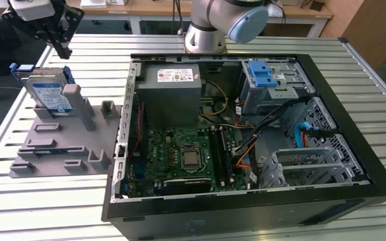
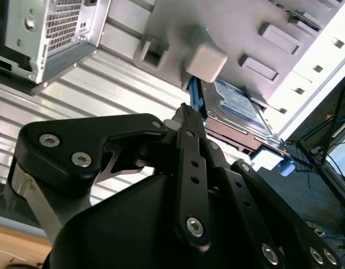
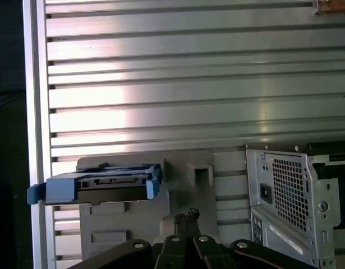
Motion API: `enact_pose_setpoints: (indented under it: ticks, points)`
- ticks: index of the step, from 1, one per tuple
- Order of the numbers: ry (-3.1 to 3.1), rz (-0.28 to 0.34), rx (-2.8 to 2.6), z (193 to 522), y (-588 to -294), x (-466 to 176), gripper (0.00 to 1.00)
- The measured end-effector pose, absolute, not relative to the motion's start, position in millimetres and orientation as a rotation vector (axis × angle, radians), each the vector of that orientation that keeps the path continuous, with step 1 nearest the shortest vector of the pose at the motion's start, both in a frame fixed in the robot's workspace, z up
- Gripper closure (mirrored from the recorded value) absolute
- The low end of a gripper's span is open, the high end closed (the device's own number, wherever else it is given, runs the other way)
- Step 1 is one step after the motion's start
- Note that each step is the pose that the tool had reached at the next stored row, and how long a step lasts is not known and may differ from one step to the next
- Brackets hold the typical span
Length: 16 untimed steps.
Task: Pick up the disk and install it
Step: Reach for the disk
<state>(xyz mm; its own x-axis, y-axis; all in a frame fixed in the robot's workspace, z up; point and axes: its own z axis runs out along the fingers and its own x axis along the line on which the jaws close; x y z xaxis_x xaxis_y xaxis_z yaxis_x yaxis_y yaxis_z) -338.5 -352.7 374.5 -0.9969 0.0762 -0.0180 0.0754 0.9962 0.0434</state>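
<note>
Computer case, black, lies open on a slatted metal table, with its motherboard and grey power supply exposed. Grey fixture sits just beside the case on the exterior view's left. Disk, blue-framed, stands on edge at the fixture's far end, against an upright post and near the table's edge. Arm base stands behind the case. Gripper hangs above the disk, clear of it, fingers pressed together on nothing. Bare slats lie beyond the fixture in the first wrist view.
</note>
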Motion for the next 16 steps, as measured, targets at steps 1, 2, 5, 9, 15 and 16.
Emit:
enact_pose_setpoints:
  ticks: [1,2,5,9,15,16]
  points:
    - [3.119,0.067,0.118,374,-352,-343,0.89]
    - [3.119,0.067,0.118,374,-352,-348,0.89]
    - [3.12,0.067,0.119,373,-350,-361,0.89]
    - [3.12,0.067,0.119,371,-348,-380,0.89]
    - [3.121,0.067,0.119,368,-343,-407,0.89]
    - [3.121,0.067,0.119,368,-342,-411,0.89]
